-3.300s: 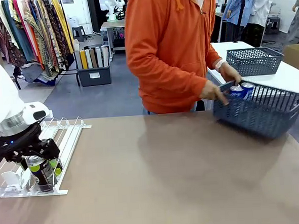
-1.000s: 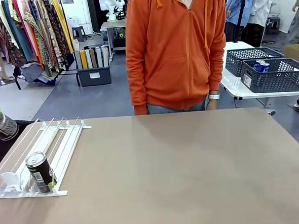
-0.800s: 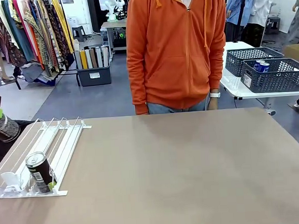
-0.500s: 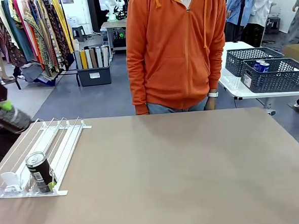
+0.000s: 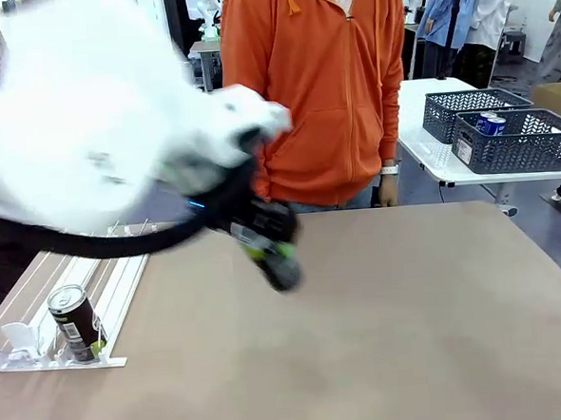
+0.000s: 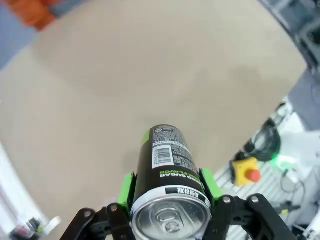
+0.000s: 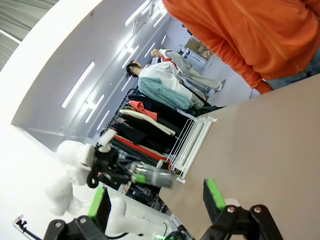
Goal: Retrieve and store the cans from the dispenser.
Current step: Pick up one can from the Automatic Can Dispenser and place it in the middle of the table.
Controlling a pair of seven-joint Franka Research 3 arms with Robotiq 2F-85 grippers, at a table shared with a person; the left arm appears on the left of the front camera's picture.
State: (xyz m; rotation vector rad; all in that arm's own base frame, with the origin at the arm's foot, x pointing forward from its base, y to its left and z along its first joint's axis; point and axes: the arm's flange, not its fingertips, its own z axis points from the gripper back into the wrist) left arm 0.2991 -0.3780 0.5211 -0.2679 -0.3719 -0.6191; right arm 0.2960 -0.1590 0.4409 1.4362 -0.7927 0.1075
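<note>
**Left gripper and carried can.** The left gripper (image 6: 169,186) is clamped on a dark can (image 6: 167,160) with green accents. Its green pads (image 6: 211,184) press both sides just below the silver top, and the knuckles are cut off by the lower edge. The can points away from the wrist, above bare tan table (image 6: 90,85).

In the front view, this gripper (image 5: 263,232) and its can (image 5: 280,263) are smeared by blur over mid-table, so their outlines cannot be traced.

Well to the gripper's left lies the dispenser (image 5: 114,287), its far end hidden behind the white arm. A second dark can (image 5: 75,323) stands upright at its near end.

Far to the gripper's right, on a separate white table, are dark grey baskets (image 5: 520,152). Only the tops of the blue-and-white cans (image 5: 489,121) in them show.

A person in an orange hoodie (image 5: 320,84) stands just behind the gripper.

**Right gripper.** The right gripper (image 7: 156,200) is spread wide with nothing between its pads.
</note>
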